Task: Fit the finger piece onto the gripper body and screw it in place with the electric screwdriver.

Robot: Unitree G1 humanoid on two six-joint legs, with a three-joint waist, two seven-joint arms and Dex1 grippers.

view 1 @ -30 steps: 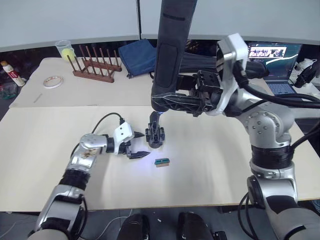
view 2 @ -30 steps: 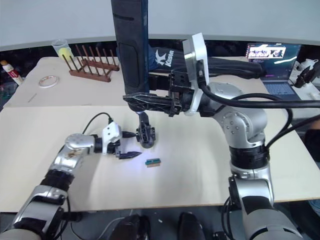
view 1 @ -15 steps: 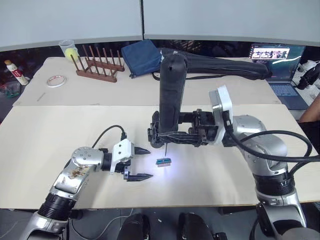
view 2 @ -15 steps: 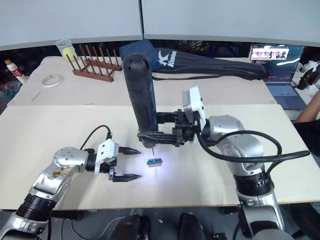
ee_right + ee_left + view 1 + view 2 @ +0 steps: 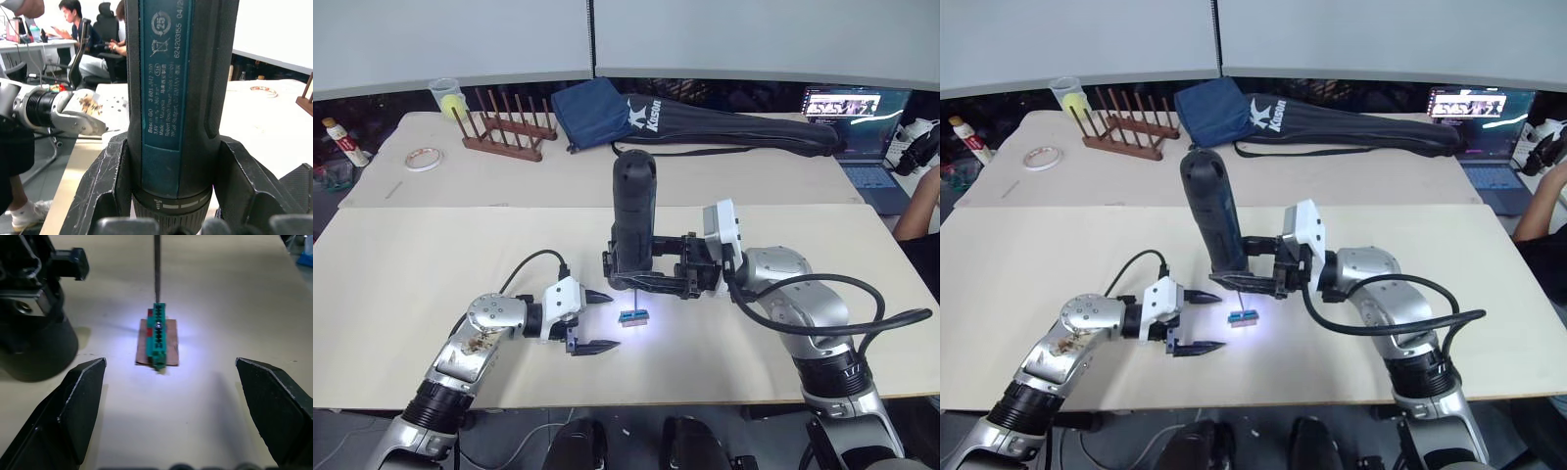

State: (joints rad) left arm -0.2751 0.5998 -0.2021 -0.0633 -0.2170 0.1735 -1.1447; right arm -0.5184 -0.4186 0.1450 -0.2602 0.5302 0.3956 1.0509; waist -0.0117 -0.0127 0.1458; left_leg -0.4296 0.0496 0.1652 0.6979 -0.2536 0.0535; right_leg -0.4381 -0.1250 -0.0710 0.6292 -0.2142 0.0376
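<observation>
My right gripper (image 5: 628,276) is shut on the electric screwdriver (image 5: 633,217), holding its thick blue-black handle upright near its lower end. The thin silver bit (image 5: 157,269) points down onto a small green-and-brown block (image 5: 632,316), which sits in the tool's white light. The gripper body (image 5: 29,333), black and blocky, stands on the table just beside the block, mostly hidden behind the screwdriver in the eye views. My left gripper (image 5: 610,321) is open, its fingertips low over the table, facing the block from the left. I cannot make out the finger piece.
At the back lie a long black Kason bag (image 5: 734,122) and a blue cloth bag (image 5: 587,106). A wooden rack (image 5: 504,129), a cup (image 5: 445,96), a tape roll (image 5: 421,159) and a bottle (image 5: 338,143) are back left. A laptop (image 5: 857,122) is back right.
The camera has shifted. The screwdriver has come down, and its bit has moved from over the gripper body to the green block. My left gripper has drawn back from the body.
</observation>
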